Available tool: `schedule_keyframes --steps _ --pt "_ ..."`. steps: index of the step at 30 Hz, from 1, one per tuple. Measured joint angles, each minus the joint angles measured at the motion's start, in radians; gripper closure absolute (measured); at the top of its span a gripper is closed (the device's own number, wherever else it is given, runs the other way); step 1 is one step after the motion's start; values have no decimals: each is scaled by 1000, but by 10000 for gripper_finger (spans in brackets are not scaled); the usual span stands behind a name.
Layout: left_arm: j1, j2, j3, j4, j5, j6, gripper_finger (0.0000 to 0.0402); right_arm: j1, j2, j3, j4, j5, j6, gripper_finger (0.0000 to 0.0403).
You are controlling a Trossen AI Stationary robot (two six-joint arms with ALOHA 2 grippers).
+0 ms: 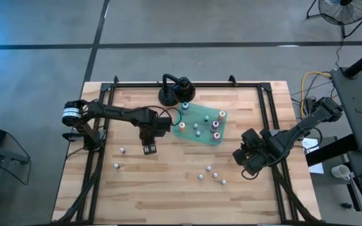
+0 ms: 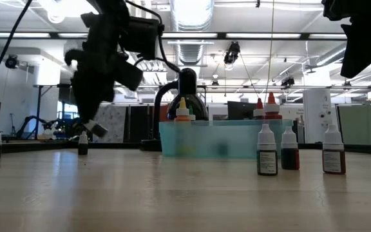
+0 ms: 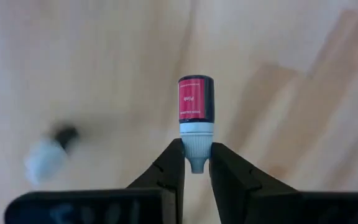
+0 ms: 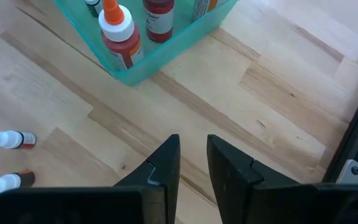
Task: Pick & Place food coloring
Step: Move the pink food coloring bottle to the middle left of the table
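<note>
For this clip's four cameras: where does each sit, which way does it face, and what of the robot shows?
High view: overhead, straight down; both arms, teal tray.
Low view: table height, level across; the same teal tray, left arm above.
Left wrist view: on the left arm, facing the table; left gripper shut on the pink bottle.
Right wrist view: on the right arm; right gripper empty, tray corner.
</note>
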Motion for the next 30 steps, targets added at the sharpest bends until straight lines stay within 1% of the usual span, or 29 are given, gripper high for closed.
schedule_keyframes --steps 3,7,11,14,20,23,30 --pt "0 10 24 -78 88 -101 362 0 0 0 0 0 -3 331" --pt "-4 9 23 -146 185 -232 362 0 0 0 1 0 -2 337" --pt "-17 12 -13 -198 282 -294 362 0 0 0 1 0 -7 339" --pt "-32 26 -52 -216 318 -338 362 0 0 0 1 0 -7 337" --pt "-74 83 -126 -212 443 -389 362 0 0 0 2 0 -9 341" --pt "-96 120 -137 -214 466 -398 362 0 0 0 2 -1 -9 342" --pt "-123 186 -128 -210 466 -408 362 0 0 0 5 -3 -2 336"
